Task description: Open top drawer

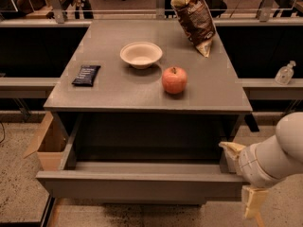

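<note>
The top drawer (142,187) stands pulled well out from under the bench top, level and square. Its plain grey front panel has no handle and spans nearly the full cabinet width. The box behind it is dark grey inside. The end effector (238,176) sits at its front right corner, fingers spread apart.
</note>
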